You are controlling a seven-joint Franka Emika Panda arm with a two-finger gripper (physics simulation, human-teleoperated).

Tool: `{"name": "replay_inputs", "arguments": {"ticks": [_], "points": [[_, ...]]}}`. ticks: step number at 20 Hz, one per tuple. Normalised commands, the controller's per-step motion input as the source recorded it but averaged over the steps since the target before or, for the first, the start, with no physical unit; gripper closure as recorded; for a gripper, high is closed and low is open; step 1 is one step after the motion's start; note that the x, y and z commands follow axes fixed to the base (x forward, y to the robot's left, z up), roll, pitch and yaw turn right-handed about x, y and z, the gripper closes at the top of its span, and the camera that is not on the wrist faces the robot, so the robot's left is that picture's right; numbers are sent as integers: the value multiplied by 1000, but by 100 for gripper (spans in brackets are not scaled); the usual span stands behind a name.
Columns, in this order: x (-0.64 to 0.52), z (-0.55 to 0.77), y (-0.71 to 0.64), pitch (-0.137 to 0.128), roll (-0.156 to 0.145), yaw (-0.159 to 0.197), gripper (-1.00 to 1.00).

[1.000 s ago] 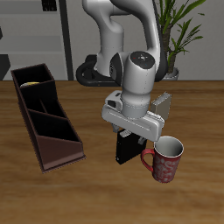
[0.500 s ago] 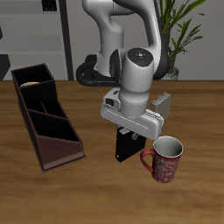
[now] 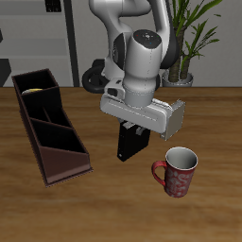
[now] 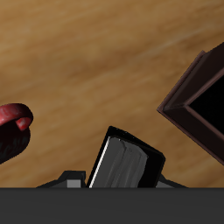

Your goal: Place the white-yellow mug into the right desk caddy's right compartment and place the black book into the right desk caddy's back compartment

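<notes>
My gripper (image 3: 135, 130) is shut on the black book (image 3: 128, 144), which hangs tilted above the table, between the red mug and the right desk caddy (image 3: 52, 142). In the wrist view the black book (image 4: 128, 161) shows its pale page edge, with a corner of the caddy (image 4: 194, 103) beyond it. The dark-brown caddy lies lengthwise. A bit of yellow, the white-yellow mug (image 3: 34, 91), shows inside its small squarish end section, the right compartment (image 3: 38, 83), farthest back. Most of that mug is hidden by the wall.
A red patterned mug (image 3: 177, 171) stands near the table's front edge, apart from the book; the wrist view also catches the red mug (image 4: 14, 124). A potted plant (image 3: 194, 38) stands behind the table.
The gripper has risen and shifted toward the caddy with the black book, which left the table beside the red mug and now hangs tilted in the air.
</notes>
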Motion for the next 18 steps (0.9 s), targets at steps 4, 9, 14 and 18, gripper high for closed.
{"name": "replay_inputs", "arguments": {"ticks": [4, 9, 14, 18], "points": [[-284, 485, -276, -2, -16, 121, 100], [-308, 393, -239, 20, 21, 217, 100], [-282, 385, -312, 35, -22, 226, 100], [-252, 346, -170, 12, -15, 208, 100]]}}
